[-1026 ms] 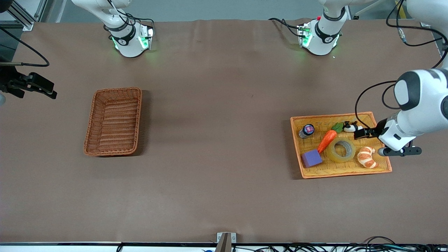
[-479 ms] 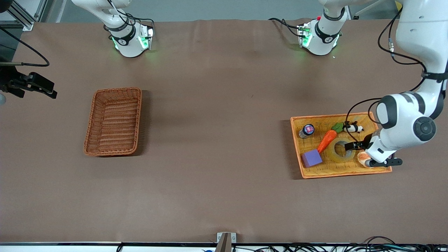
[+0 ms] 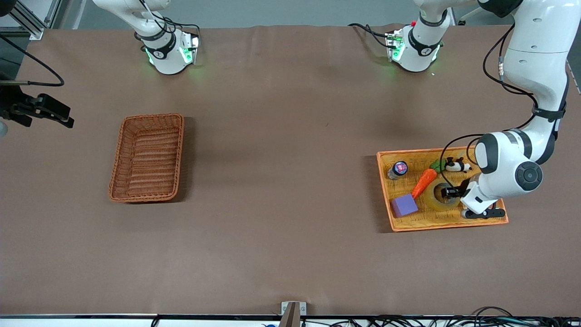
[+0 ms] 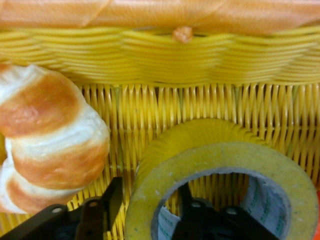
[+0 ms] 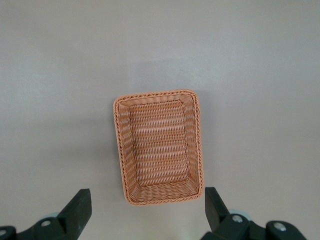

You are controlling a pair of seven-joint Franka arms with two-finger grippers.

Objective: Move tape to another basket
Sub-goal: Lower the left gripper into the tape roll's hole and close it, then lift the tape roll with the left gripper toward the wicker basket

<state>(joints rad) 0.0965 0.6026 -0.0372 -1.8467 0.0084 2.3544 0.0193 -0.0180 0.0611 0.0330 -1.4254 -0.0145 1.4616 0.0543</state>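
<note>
The tape (image 3: 430,200), a yellowish ring with a grey core, lies flat in the yellow tray (image 3: 454,219) at the left arm's end of the table. My left gripper (image 3: 450,193) is down on it and open. In the left wrist view one finger stands inside the ring's hole and the other outside, straddling the wall of the tape (image 4: 215,155), with a small gap at the outer finger (image 4: 113,196). The reddish-brown basket (image 3: 119,154) sits empty toward the right arm's end. My right gripper (image 3: 54,113) waits open, high up, with the basket (image 5: 159,145) below it.
The tray also holds a carrot (image 3: 424,180), a purple block (image 3: 404,205), a small jar (image 3: 398,169) and a panda toy (image 3: 454,165). A croissant (image 4: 47,140) lies right beside the tape and the outer finger. The tray's raised rim (image 4: 160,55) is close by.
My left gripper has moved from above the tray's edge over the croissant and come down onto the tape, one finger into its hole. The right arm has not moved.
</note>
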